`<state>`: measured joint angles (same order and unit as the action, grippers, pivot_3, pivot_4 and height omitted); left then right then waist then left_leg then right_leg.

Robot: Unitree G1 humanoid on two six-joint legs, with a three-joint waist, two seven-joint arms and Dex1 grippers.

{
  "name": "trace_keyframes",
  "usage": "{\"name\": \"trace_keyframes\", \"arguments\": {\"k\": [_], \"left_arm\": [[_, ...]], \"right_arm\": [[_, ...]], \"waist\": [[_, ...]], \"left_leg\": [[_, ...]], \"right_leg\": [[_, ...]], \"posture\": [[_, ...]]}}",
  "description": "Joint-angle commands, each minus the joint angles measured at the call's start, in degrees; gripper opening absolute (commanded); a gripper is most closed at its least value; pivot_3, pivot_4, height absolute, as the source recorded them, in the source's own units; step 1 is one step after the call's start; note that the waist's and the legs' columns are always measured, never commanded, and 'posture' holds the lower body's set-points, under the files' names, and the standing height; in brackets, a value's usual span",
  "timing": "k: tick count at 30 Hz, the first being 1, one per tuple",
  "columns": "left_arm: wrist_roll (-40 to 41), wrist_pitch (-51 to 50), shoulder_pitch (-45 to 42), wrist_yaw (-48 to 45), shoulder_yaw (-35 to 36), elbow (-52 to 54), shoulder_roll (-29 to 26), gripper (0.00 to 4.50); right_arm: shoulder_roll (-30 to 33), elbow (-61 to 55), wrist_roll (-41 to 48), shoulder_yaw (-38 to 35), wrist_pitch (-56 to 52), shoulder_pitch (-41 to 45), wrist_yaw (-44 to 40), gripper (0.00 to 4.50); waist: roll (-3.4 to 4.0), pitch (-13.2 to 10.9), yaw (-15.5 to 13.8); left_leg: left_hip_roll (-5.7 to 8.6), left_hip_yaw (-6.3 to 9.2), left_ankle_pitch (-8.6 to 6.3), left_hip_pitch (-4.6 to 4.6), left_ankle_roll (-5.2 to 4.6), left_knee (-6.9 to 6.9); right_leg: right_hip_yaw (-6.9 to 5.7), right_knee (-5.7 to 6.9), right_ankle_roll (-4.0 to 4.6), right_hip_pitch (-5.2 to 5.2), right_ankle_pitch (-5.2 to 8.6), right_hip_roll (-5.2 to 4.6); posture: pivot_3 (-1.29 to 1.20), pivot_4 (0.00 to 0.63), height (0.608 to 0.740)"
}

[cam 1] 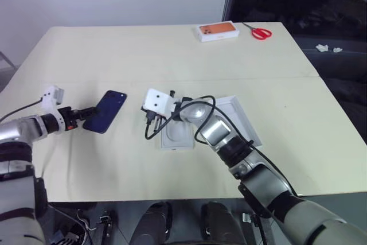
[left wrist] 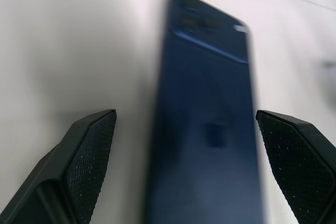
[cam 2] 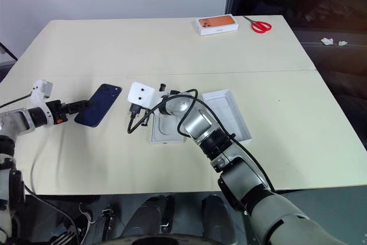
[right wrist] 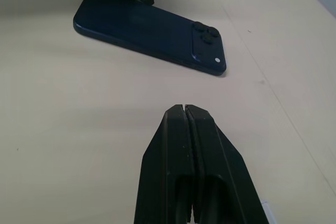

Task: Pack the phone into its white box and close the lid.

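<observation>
1. The phone [cam 1: 105, 111] was seen lying flat on the table [cam 1: 172, 55], glossy back up, with its camera cluster at the far end, well to the left of the boxes.
2. The left hand [left wrist: 186, 156] was held at the phone's left long edge, about midway along, its two fingers [left wrist: 89, 150] spread wide to either side of the slab and not clamped on it; whether a pad touched an edge could not be told, as the wrist view was blurred.
3. The right hand [right wrist: 187, 109] was seen with its fingers pressed together and nothing between them, pointed toward the phone from the other side and apart from it.
4. A white tray with an oval recess [cam 2: 166, 129] was seen beneath the right arm, and beside it an open white box part [cam 2: 226, 113]; which of base and lid this was could not be settled.
5. An orange-topped box [cam 1: 218, 30] and red scissors [cam 1: 261, 32] lay at the far edge, well apart from the work.
6. The phone was judged stiff, fairly dense for its size and slippery on its glossy back, with glass that could chip if dropped.
7. A hold across the two long edges near the middle was judged safest, since a thin flat slab offers little to pinch from above.
</observation>
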<state>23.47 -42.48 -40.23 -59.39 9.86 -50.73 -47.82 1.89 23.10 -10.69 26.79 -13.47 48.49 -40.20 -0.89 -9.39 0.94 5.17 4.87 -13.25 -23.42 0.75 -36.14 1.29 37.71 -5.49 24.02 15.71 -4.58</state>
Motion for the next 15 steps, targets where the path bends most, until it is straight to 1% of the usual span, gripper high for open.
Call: {"name": "trace_keyframes", "arguments": {"k": [1,5,8,11,15], "left_arm": [[-2.69,-4.72,1.25,-6.42,-5.31,-3.68,3.60,4.50],[-3.76,-6.51,2.37,-11.02,-7.49,-1.54,4.72,4.50],[-4.21,-7.23,3.01,-11.47,-7.43,-0.23,5.20,4.50],[-2.33,-11.07,4.57,-13.66,-7.33,4.38,5.63,4.50],[-1.49,-13.43,6.51,-11.75,-6.05,8.87,6.81,4.50]], "right_arm": [[-1.17,-1.06,-0.34,0.63,0.52,1.38,-0.42,0.07],[-2.85,2.78,-1.72,1.39,-1.27,2.57,0.35,0.07],[-4.15,6.32,-3.14,1.99,-1.31,3.85,1.50,0.07],[-6.37,12.15,-4.25,2.16,-1.45,5.99,3.28,0.07],[-7.39,17.40,-5.66,2.67,-0.23,7.55,4.04,0.07]], "waist": [[0.03,0.02,0.00],[0.21,0.19,-0.10],[0.27,0.22,-0.11],[0.29,0.24,-0.03],[0.31,0.25,-0.17]], "left_leg": [[0.01,0.00,-0.01,0.00,-0.01,-0.01],[0.05,0.00,-0.01,0.05,-0.03,-0.01],[0.07,0.00,-0.17,0.08,-0.31,-0.03],[0.07,-0.01,-0.18,0.09,-0.31,-0.04],[0.09,-0.01,-0.17,0.10,-0.31,-0.04]], "right_leg": [[0.00,0.01,0.00,0.00,0.00,0.00],[0.01,0.06,0.00,-0.04,0.00,-0.03],[0.02,0.14,0.00,-0.04,0.00,-0.04],[0.02,0.18,0.01,-0.03,0.01,-0.05],[0.02,0.21,0.01,-0.02,0.01,-0.07]], "posture": [[0.00,0.150,0.740],[0.00,0.150,0.740],[0.00,0.150,0.740],[0.00,0.150,0.740],[0.00,0.150,0.740]]}}
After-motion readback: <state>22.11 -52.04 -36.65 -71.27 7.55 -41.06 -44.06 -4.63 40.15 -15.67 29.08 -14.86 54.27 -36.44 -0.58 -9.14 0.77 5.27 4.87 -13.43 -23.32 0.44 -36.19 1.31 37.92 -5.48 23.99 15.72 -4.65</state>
